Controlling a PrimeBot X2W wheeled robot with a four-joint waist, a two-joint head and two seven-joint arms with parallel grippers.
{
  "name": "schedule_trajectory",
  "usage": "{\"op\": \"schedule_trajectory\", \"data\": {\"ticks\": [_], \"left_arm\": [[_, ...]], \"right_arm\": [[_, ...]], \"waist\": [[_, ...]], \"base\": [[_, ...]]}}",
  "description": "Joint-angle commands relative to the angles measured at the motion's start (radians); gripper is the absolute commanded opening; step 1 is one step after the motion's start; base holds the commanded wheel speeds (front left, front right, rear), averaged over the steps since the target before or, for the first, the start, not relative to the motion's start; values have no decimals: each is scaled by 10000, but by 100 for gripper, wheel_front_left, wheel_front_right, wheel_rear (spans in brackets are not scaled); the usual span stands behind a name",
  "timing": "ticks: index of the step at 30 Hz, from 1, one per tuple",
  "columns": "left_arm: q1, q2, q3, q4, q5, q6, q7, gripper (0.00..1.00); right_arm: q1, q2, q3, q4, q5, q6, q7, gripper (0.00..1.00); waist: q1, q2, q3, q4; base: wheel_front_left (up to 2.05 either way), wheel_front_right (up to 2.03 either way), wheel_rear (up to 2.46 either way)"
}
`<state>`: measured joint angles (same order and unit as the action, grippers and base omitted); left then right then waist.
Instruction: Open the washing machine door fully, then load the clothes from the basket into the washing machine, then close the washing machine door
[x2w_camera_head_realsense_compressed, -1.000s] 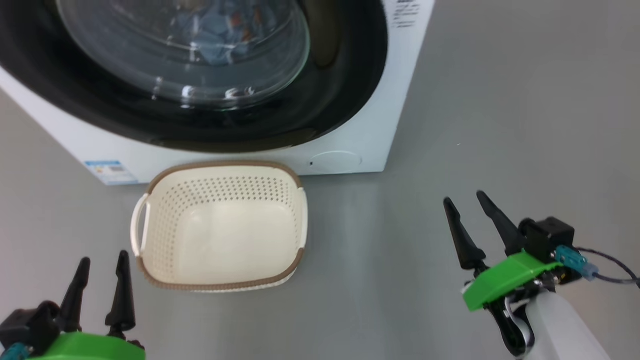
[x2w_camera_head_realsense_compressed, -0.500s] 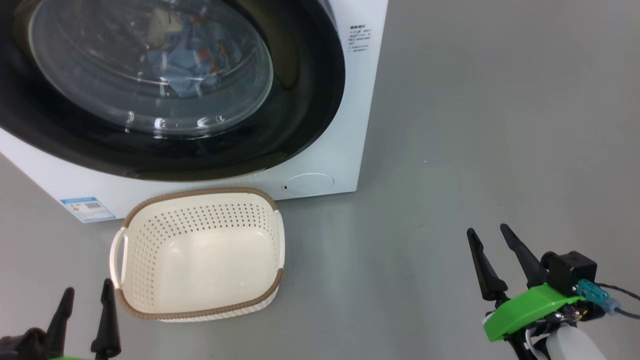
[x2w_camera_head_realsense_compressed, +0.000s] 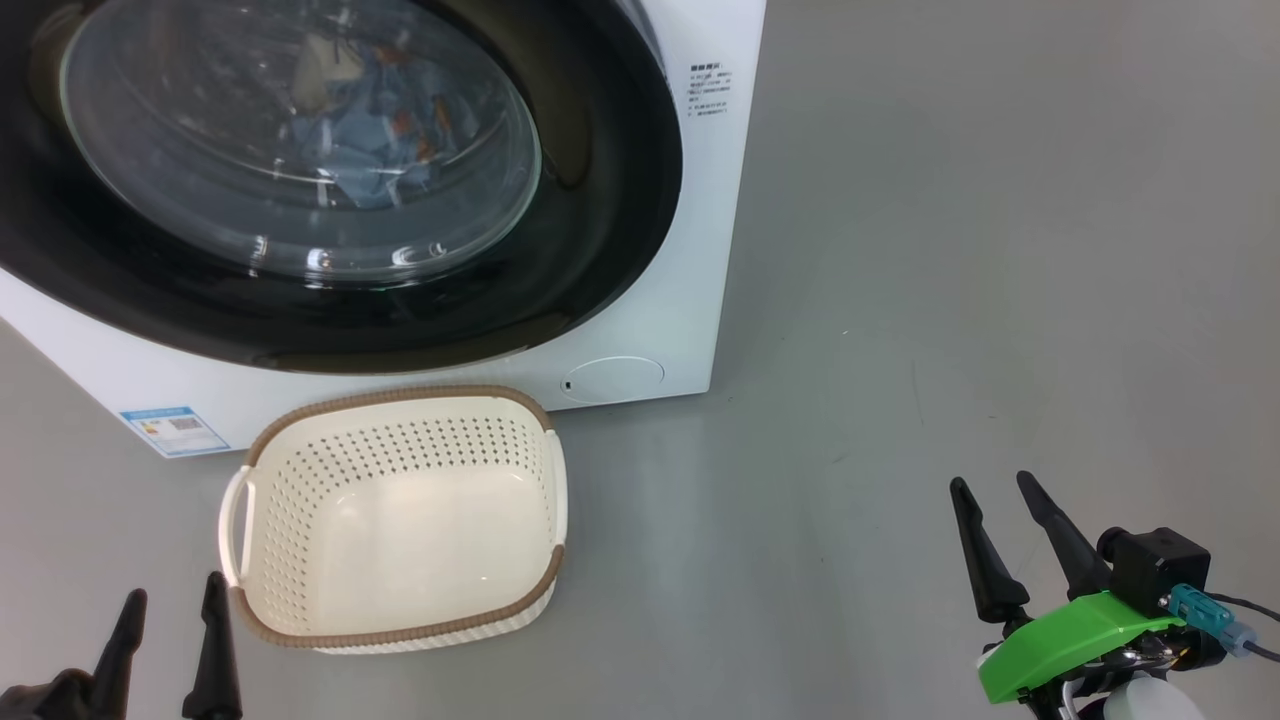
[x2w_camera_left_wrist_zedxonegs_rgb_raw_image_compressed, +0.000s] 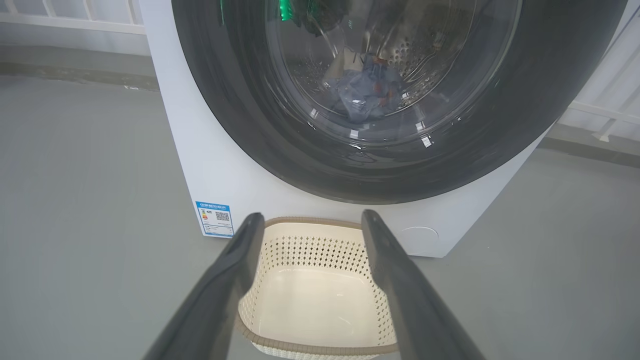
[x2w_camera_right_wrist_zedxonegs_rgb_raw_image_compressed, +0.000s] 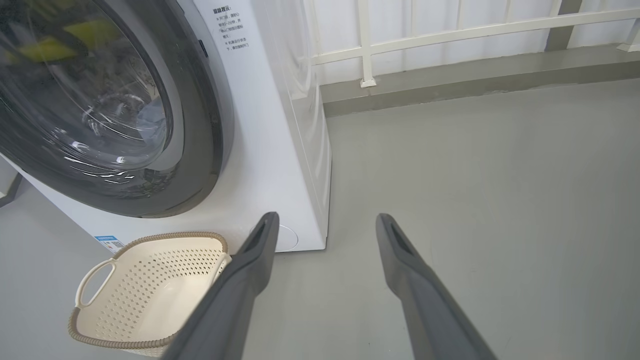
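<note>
Left tool (x2w_camera_head_realsense_compressed: 174, 590) and right tool (x2w_camera_head_realsense_compressed: 992, 480), both spread, empty; one empty basket (x2w_camera_head_realsense_compressed: 400, 395), one closed washing machine door (x2w_camera_head_realsense_compressed: 600, 200).

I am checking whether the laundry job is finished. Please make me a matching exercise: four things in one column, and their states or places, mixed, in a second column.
Things:
1. door
2. clothes
3. basket
4. right gripper

States or places:
A. empty, on the floor
B. closed
C. open, holding nothing
D. inside the washing machine, behind the glass

Pairs: 1-B, 2-D, 3-A, 4-C
</note>
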<state>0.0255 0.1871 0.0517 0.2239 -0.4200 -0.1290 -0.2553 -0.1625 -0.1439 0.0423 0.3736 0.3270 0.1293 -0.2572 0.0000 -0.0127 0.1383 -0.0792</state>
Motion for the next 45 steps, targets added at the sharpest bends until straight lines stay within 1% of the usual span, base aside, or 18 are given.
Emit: {"op": "schedule_trajectory", "data": {"ticks": [1, 12, 13, 18, 36, 42, 45], "left_arm": [[-77, 181, 421, -205, 140, -17, -65, 100], [-58, 42, 484, -171, 59, -17, -65, 100], [2, -143, 98, 22, 65, 0, 1, 0], [2, -544, -43, 501, 21, 11, 29, 0], [-170, -656, 55, 261, -1603, 206, 529, 0], [-239, -703, 91, 184, -2273, 260, 731, 0], [-273, -723, 107, 158, -2560, 279, 817, 0]], "right_arm": [[115, -29, 164, -254, 35, 14, -46, 100], [146, -23, 216, -317, -15, 14, -46, 100], [12, 24, 3, -59, -2, 0, 1, 0], [102, 229, 65, 478, 46, 0, 19, 0], [110, 315, -155, 278, 1795, 2, 519, 0], [110, 345, -237, 201, 2521, 3, 718, 0], [111, 357, -271, 165, 2834, 3, 803, 0]], "waist": [[0, 0, -11, 9], [0, 0, -33, 82], [0, 0, -31, 80], [0, 0, -38, 86], [0, 17, -231, 182], [0, 1, -284, 221], [0, 0, -312, 238]], "base": [[0, 0, 0], [0, 0, 0], [0, 0, 0], [0, 0, 0], [0, 0, 0], [0, 0, 0], [0, 0, 0]]}}
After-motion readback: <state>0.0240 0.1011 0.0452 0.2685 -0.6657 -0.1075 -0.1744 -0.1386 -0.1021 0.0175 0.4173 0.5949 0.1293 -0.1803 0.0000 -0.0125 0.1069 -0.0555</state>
